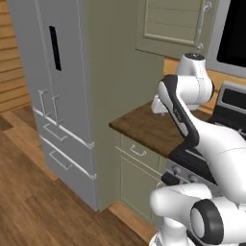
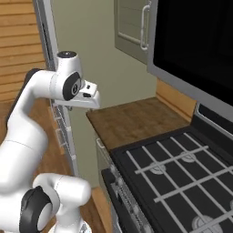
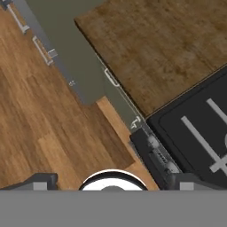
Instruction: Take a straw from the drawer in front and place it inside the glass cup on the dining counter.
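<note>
My gripper [image 3: 113,184] hangs above the front edge of a brown wood countertop [image 1: 144,126] and looks straight down; its dark fingertips [image 3: 42,181] stand wide apart with nothing between them. The hand [image 1: 158,105] also appears at the end of the white arm [image 2: 90,99]. Under the countertop sits the sage-green drawer [image 1: 139,153] with a small silver bar handle [image 3: 111,78]; its front is flush and shut. The straw is hidden. The glass cup and the dining counter are out of view.
A grey fridge [image 1: 53,96] with long handles stands to the left, beside a tall sage panel [image 1: 115,72]. A black stove [image 2: 182,182] adjoins the countertop on the right, under a dark microwave [image 2: 195,41]. Wood floor [image 3: 40,119] lies in front.
</note>
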### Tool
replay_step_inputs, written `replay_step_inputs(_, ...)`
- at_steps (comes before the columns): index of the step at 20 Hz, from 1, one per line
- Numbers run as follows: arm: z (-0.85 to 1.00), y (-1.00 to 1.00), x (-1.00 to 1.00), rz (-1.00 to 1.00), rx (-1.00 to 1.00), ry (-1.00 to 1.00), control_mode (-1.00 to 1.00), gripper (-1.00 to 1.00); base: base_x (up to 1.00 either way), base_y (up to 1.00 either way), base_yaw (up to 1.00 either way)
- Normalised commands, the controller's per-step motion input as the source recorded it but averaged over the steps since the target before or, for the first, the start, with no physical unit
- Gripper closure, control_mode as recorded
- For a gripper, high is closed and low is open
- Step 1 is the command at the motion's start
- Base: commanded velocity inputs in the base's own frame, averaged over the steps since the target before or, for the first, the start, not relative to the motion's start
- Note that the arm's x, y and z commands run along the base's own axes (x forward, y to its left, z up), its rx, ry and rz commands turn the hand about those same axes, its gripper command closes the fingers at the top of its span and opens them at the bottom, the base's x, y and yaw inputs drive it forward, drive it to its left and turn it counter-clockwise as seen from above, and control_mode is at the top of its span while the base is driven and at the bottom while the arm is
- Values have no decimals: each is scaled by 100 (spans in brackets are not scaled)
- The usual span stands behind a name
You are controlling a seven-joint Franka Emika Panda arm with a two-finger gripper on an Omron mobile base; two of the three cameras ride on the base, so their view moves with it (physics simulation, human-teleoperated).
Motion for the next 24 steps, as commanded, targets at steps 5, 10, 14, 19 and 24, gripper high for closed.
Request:
replay_step_inputs(5,0,0,0,0,0,0,100,-100,4,-63,27)
replay_step_inputs(10,0,-15,1,18,1,0,-100,-100,5,-19,12)
replay_step_inputs(14,-9,16,23,13,-9,0,-100,-100,0,0,0)
replay_step_inputs(19,-56,71,44,0,-39,0,-100,-100,0,0,0)
replay_step_inputs(24,-71,50,31,0,-44,-2,-100,-100,0,0,0)
